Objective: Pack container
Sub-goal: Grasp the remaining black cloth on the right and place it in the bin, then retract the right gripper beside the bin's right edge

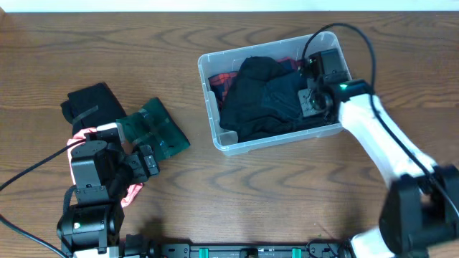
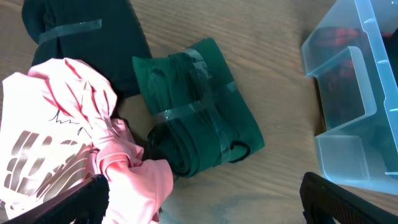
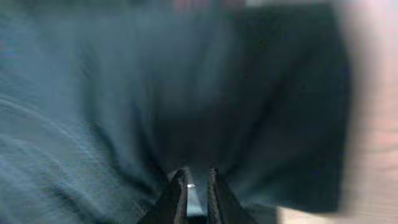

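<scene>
The clear container (image 1: 209, 96) stands at the centre right of the table. It holds a black garment (image 1: 265, 97) and a red plaid item (image 1: 222, 79). My right gripper (image 1: 310, 89) is inside the container's right end. In the right wrist view its fingers (image 3: 196, 183) are closed on the dark fabric (image 3: 124, 93), which bunches toward the tips. My left gripper (image 1: 140, 163) is wide open and empty (image 2: 205, 205). It hovers over a pink garment (image 2: 62, 143), well left of the container (image 2: 354, 93).
A green taped bundle (image 2: 193, 112) lies next to the pink garment and also shows in the overhead view (image 1: 154, 127). A black taped bundle (image 1: 90, 104) lies at the far left. Bare wooden table lies between the bundles and the container.
</scene>
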Robot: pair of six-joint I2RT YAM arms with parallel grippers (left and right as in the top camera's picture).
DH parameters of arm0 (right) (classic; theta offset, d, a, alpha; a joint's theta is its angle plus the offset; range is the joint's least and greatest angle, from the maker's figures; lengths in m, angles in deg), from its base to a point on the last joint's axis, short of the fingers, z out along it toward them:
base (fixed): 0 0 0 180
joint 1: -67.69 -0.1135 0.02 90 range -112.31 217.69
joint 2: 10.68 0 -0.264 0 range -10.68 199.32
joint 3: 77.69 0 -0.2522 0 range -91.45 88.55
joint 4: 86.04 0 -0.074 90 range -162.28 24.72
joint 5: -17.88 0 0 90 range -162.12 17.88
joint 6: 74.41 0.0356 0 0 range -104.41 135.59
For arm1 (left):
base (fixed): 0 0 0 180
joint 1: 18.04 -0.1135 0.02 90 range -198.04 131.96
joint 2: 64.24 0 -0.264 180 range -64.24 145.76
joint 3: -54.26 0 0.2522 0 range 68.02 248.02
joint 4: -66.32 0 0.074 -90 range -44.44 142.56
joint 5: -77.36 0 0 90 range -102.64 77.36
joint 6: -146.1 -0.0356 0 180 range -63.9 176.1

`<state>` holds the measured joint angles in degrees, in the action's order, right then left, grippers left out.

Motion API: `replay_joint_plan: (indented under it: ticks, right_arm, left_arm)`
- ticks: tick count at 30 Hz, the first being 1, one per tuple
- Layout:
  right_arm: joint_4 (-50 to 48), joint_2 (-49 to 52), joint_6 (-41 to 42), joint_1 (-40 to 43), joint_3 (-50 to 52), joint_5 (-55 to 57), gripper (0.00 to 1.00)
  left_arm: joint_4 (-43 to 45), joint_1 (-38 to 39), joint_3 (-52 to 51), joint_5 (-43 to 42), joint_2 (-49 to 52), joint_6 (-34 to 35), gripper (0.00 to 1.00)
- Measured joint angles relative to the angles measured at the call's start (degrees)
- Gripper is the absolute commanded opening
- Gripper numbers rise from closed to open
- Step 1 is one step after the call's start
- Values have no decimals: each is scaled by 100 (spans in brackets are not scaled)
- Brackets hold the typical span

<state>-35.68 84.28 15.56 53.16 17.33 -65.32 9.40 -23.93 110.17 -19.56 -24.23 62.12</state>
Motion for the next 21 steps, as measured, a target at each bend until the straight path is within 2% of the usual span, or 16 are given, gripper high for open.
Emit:
replay_joint_plan:
  ticks: [5, 9, 16, 21]
  right_arm:
    - [-216, -1255, 317, 133, -219, 579, 11]
    - [94, -1827, 463, 662, -422, 1012, 11]
    - [748, -1182, 678, 1631, -168, 1198, 10]
    - [964, -516, 728, 1978, 13, 1051, 9]
  left_arm:
    - [-4, 0, 0, 0, 0, 0, 98]
    - [-2, 0, 0, 0, 0, 0, 98]
    - [-2, 0, 0, 0, 0, 0, 98]
    - [0, 0, 0, 0, 0, 0, 98]
